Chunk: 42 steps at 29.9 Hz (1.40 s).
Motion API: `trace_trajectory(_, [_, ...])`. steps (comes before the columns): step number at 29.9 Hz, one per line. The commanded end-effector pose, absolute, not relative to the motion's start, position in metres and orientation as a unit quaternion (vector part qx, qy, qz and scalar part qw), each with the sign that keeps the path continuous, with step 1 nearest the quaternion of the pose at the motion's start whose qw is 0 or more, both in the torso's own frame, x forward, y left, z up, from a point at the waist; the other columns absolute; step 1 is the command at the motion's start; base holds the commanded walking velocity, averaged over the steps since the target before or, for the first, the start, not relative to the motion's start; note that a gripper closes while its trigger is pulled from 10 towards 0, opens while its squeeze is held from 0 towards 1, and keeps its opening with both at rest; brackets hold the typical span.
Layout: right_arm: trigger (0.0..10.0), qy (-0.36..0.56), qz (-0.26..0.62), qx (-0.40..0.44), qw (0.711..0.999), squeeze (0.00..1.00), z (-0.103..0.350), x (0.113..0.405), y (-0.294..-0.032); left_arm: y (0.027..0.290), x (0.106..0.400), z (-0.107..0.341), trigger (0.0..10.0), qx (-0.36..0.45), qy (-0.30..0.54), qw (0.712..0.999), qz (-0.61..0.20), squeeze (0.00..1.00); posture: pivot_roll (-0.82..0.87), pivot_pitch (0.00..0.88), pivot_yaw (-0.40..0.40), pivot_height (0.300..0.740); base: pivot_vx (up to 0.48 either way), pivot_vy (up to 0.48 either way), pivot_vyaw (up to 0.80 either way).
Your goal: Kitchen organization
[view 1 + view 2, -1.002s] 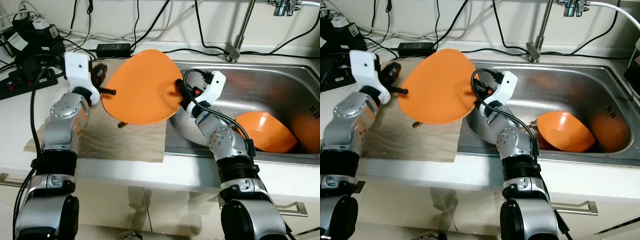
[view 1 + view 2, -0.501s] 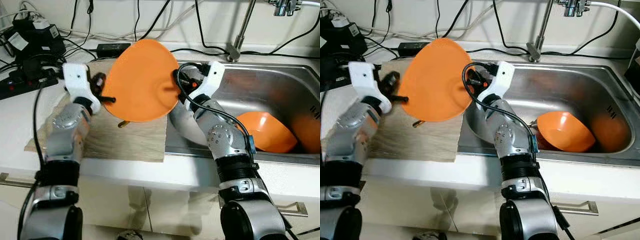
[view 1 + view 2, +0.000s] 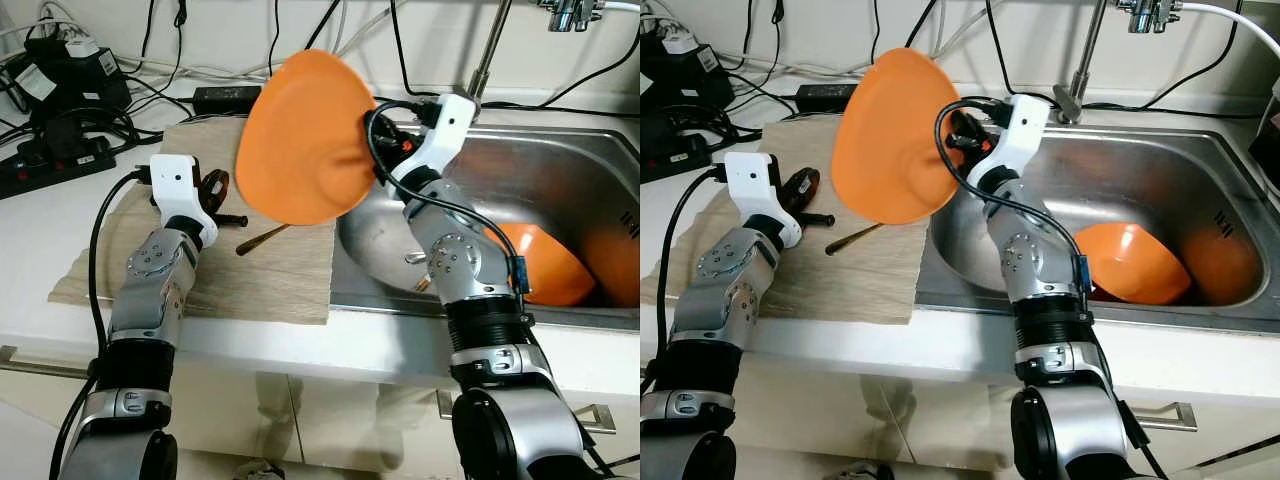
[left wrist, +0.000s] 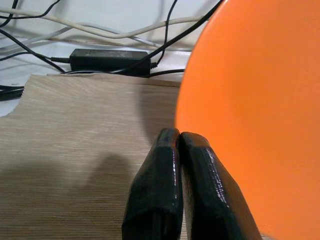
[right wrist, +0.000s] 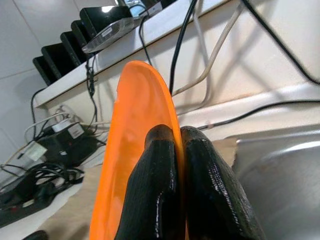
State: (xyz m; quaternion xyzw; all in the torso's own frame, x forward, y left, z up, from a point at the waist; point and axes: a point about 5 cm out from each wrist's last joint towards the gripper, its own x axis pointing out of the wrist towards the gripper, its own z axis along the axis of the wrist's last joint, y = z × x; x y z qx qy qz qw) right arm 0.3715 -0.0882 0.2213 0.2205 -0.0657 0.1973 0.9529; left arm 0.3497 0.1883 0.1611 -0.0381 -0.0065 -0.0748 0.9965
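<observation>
Right claw (image 5: 177, 137) pinches the orange plate (image 3: 305, 140) rim, raised beside the sink (image 3: 560, 190).

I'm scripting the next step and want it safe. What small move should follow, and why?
Probably carry the plate right, over the sink: the right pincer alone grips its rim, tilted up, and the left pincer is shut beside it, off the plate.

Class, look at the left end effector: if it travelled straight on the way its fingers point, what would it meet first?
Probably the orange plate, just ahead beside the shut left end effector; otherwise it would skim on over the wooden board toward the black power adapter. Depth is unclear.
</observation>
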Motion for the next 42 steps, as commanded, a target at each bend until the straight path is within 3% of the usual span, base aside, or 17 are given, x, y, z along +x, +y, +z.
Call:
trace_trajectory(1, [0.0, -0.132, 0.196, 0.204, 0.950, 0.00, 0.253, 0.371, -0.092, 0.186, 0.349, 0.162, 10.0, -0.041, -0.008, 0.996, -0.074, 0.00, -0.06, 0.000, 0.066, 0.740, 0.000, 0.000, 0.00])
trace_trajectory(22, [0.0, -0.252, 0.146, 0.130, 0.948, 0.00, 0.298, 0.365, -0.124, 0.181, 0.343, 0.151, 10.0, -0.046, 0.005, 0.996, -0.074, 0.00, -0.07, 0.000, 0.063, 0.740, 0.000, 0.000, 0.00])
trace_trajectory(26, [0.0, -0.269, 0.117, 0.069, 0.954, 0.00, 0.300, 0.362, -0.140, 0.181, 0.343, 0.151, 10.0, -0.047, 0.008, 0.996, -0.074, 0.00, -0.08, 0.000, 0.072, 0.740, 0.000, 0.000, 0.00])
trace_trajectory(42, [0.0, -0.219, 0.052, 0.030, 0.974, 0.00, 0.264, 0.360, -0.173, 0.182, 0.345, 0.151, 10.0, -0.046, 0.010, 0.996, -0.079, 0.00, -0.08, 0.000, 0.086, 0.740, 0.000, 0.000, 0.00])
